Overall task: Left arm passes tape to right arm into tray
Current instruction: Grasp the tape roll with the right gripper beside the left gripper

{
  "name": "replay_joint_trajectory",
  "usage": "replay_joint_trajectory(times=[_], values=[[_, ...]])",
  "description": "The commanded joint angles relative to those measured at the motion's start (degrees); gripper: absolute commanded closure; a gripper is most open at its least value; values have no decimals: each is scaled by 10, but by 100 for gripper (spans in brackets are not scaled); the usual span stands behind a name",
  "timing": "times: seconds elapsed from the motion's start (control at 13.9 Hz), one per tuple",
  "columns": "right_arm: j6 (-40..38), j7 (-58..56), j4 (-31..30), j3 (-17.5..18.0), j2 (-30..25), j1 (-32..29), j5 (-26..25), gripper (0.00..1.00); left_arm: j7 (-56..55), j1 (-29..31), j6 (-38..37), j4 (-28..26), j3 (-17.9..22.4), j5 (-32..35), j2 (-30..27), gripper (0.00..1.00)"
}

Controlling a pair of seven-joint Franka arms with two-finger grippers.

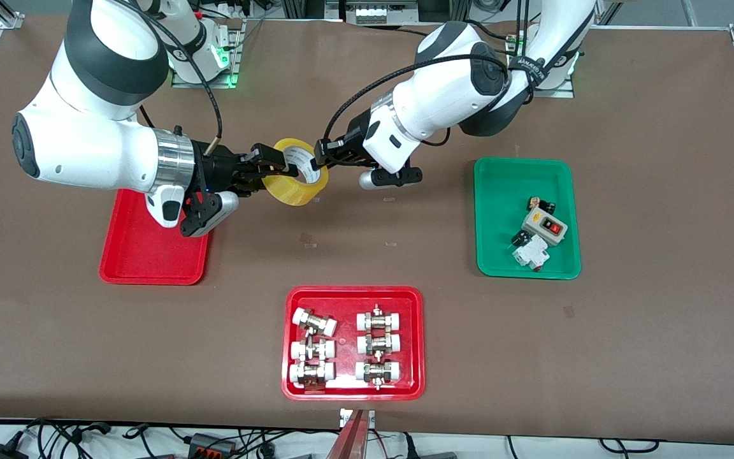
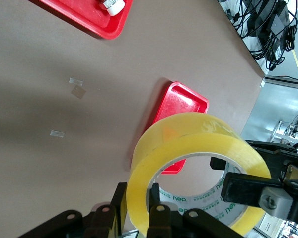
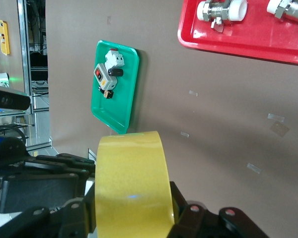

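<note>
Two grippers meet on one roll: from the front you see the tape [image 1: 295, 172] held in the air over bare desk [image 1: 367, 255], the left gripper [image 1: 323, 155] clamped on its rim and the right gripper [image 1: 278, 167] closing on the facing rim. The tray [image 1: 150, 252] lies under the right arm.

In the left wrist view, its jaws grip the wall of the roll, ring opening toward the right arm's fingers [image 2: 248, 187].

The right wrist view shows its jaws closing on the yellow band, so you release left first.
</note>
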Motion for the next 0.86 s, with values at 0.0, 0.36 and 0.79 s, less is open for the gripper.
replay_joint_trajectory(times=[0.0, 0.36, 0.79], values=[[-1, 1, 11, -1, 6, 3, 3, 62, 0, 2, -2, 9, -4, -9, -2, 55], [-1, -6, 11, -2, 6, 0, 1, 62, 4, 3, -6, 8, -4, -9, -4, 6], [-1, -10, 8, -5, 16, -7, -6, 62, 11, 87, -145, -39, 1, 1, -72, 6]])
